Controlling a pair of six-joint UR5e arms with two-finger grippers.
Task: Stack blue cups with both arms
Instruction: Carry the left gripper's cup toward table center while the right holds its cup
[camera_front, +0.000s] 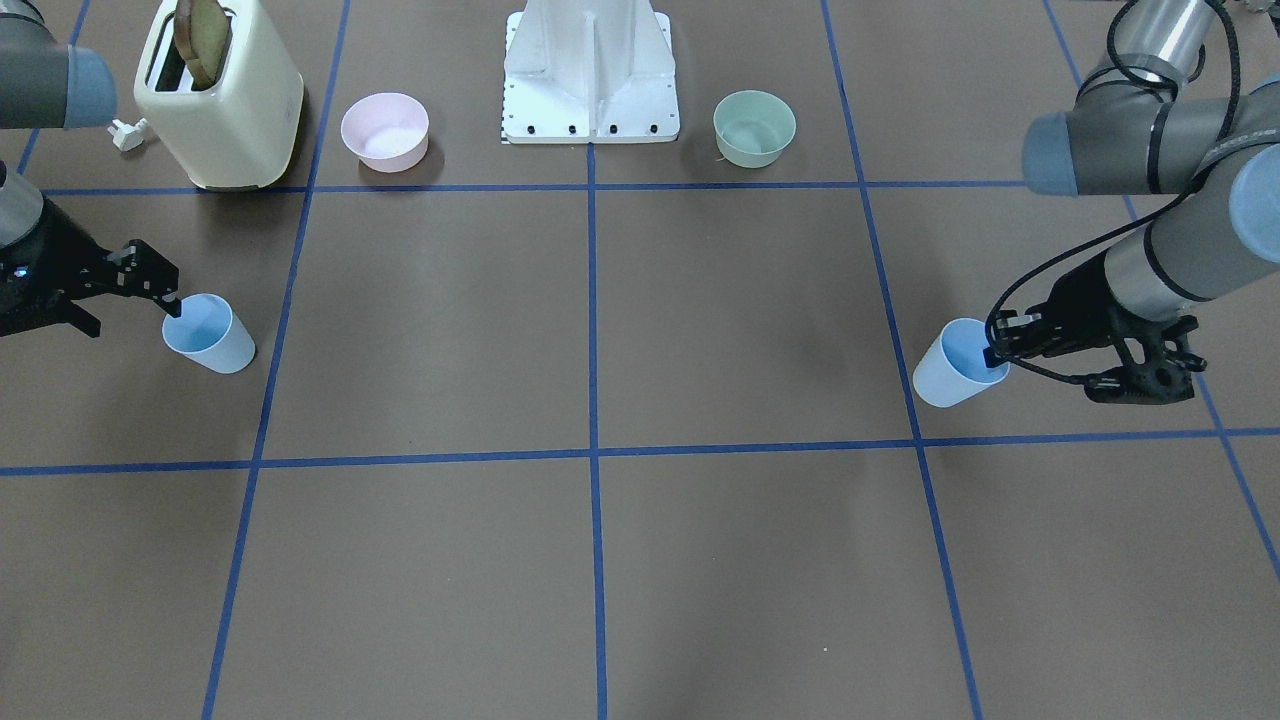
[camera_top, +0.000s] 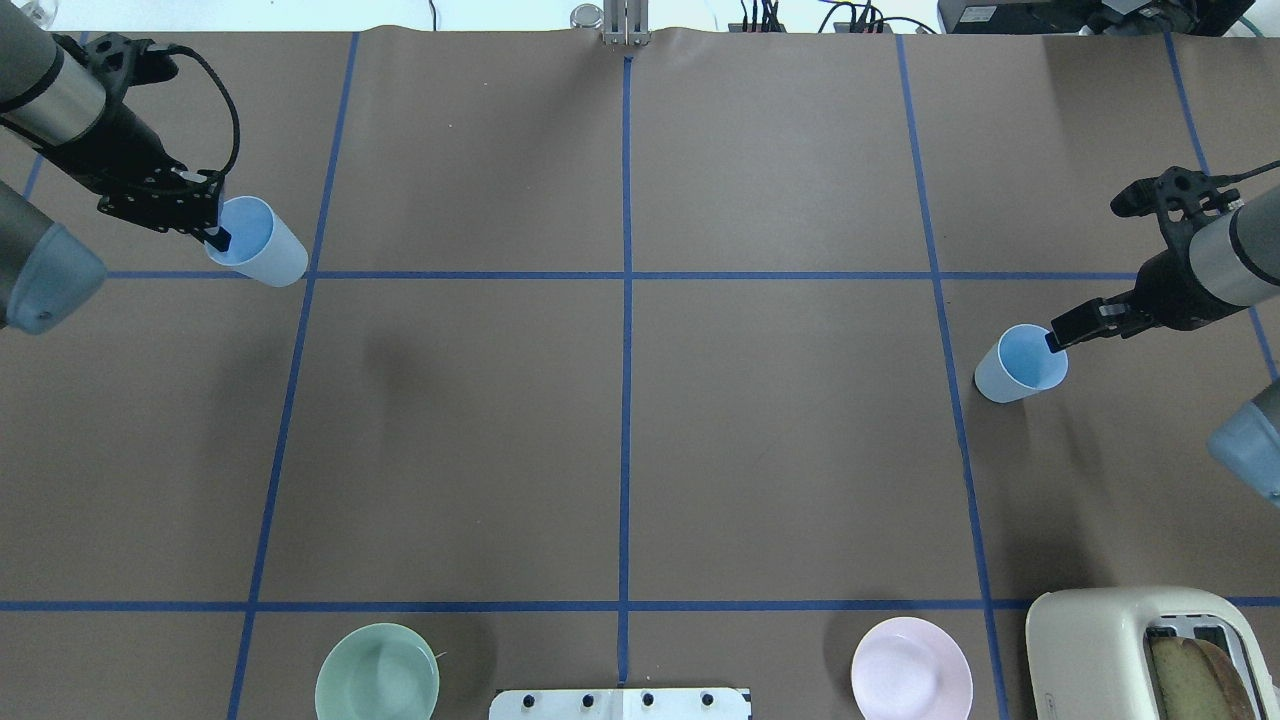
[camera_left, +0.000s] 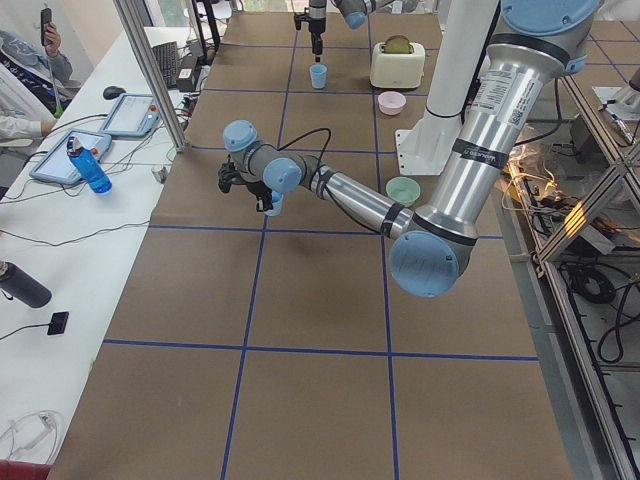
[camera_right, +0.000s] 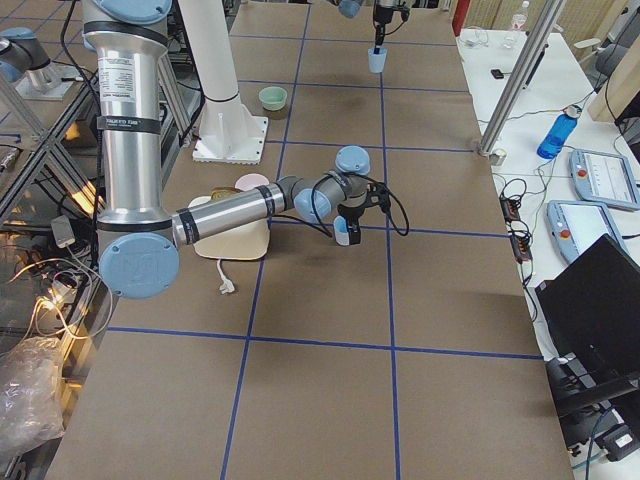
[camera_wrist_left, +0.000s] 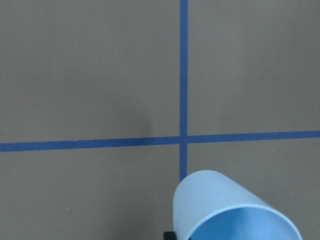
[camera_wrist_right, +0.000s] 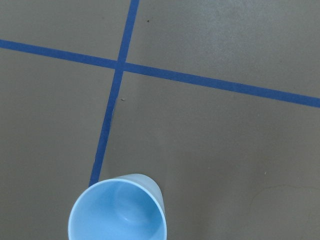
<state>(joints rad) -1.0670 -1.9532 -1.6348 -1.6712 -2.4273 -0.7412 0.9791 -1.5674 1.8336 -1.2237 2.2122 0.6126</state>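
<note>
My left gripper is shut on the rim of one pale-blue cup, with one finger inside it. The cup is tilted and held off the table at the far left; it also shows in the left wrist view and the front view. My right gripper is open just above the rim of the second blue cup at the right side; this cup also shows in the right wrist view and the front view. The two cups are far apart.
A cream toaster with bread in it, a pink bowl and a green bowl stand in a row beside the white base pedestal. Blue tape lines grid the brown table. Operators' desks run along the far edge.
</note>
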